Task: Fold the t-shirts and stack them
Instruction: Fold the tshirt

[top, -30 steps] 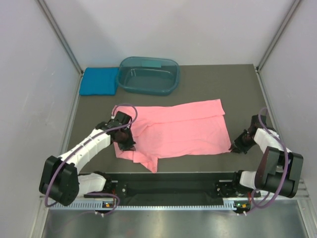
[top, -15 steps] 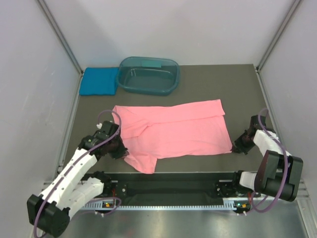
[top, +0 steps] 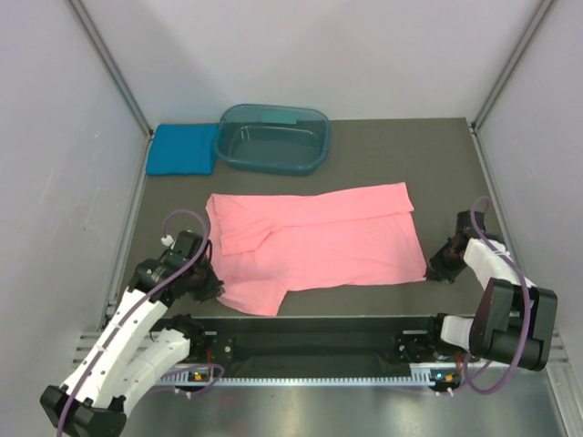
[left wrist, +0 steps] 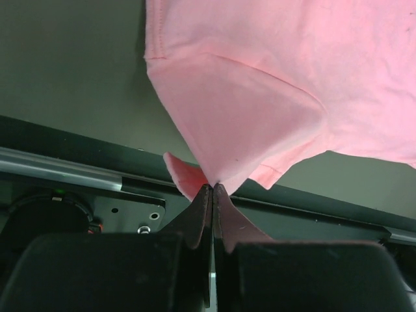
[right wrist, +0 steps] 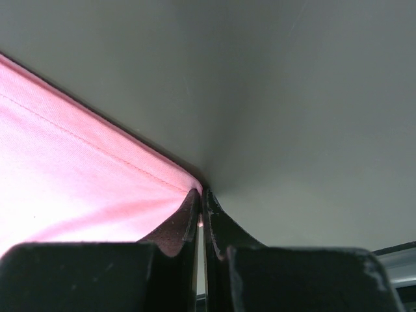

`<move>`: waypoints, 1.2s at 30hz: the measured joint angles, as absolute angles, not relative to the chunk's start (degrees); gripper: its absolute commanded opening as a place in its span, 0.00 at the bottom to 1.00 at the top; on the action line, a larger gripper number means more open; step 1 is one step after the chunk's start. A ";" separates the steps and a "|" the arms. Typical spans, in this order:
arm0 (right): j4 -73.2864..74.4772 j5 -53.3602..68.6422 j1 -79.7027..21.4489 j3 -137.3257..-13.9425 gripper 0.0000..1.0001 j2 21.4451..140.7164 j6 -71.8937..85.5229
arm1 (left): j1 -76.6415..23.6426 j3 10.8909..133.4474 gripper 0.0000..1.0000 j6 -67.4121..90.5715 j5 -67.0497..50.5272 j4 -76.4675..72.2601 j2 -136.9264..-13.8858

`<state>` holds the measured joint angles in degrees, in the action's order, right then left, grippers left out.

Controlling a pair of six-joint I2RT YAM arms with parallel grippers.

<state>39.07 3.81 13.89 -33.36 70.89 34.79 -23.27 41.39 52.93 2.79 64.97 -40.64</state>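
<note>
The teal-blue t-shirt (top: 182,148) lies folded at the far left corner of the table (top: 401,155), just beside the dark teal plastic tub (top: 273,138). Nearer, the left end effector (top: 211,287) is clamped on the near left corner of the salmon-pink t-shirt (top: 319,241), which lies spread across the middle of the table. The right end effector (top: 439,268) pinches the near right hem corner of that shirt, its fingers closed together on the cloth.
</note>
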 measured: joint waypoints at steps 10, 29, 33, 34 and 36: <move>39.22 2.98 13.63 -33.43 0.00 70.89 35.59 | -23.27 42.87 0.00 53.28 4.21 68.99 -40.23; 41.93 -1.67 2.98 -47.83 0.00 76.75 31.14 | -23.27 56.69 0.00 44.56 6.76 63.61 -58.78; 41.71 -1.63 2.72 -53.84 0.00 82.24 28.18 | -22.74 60.64 0.00 41.78 7.31 61.01 -65.52; 41.58 -1.61 2.74 -54.83 0.00 83.66 27.53 | -22.39 61.47 0.00 41.30 7.40 60.47 -67.07; 41.47 -1.37 2.74 -56.27 0.00 86.28 26.33 | -21.17 63.20 0.00 40.07 7.44 59.64 -70.00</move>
<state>41.47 -1.37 2.74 -56.27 86.28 26.33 -21.17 63.20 40.07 7.44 59.64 -70.00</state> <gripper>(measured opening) 0.008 0.011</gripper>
